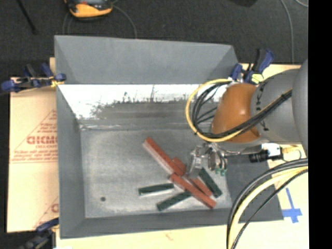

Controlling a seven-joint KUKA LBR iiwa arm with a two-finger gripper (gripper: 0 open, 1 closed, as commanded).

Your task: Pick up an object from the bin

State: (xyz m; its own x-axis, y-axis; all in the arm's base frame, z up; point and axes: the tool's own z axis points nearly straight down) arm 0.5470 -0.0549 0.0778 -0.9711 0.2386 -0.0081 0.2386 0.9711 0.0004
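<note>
The gripper (204, 160) hangs by the right wall of the bin (104, 154), over the lower-right end of a long red bar (163, 155) that slants from upper left to lower right. Whether the gripper is open or closed cannot be told. A second red bar (194, 191) and a green bar (210, 183) lie just below it. Open floor spreads to the left.

We find the left half and far strip of the bin (109, 160) bare and open to pass. At the near right, crossed red bars (163, 157) and dark green bars (154, 190) clutter the floor, with the arm (236, 113) overhanging them.
</note>
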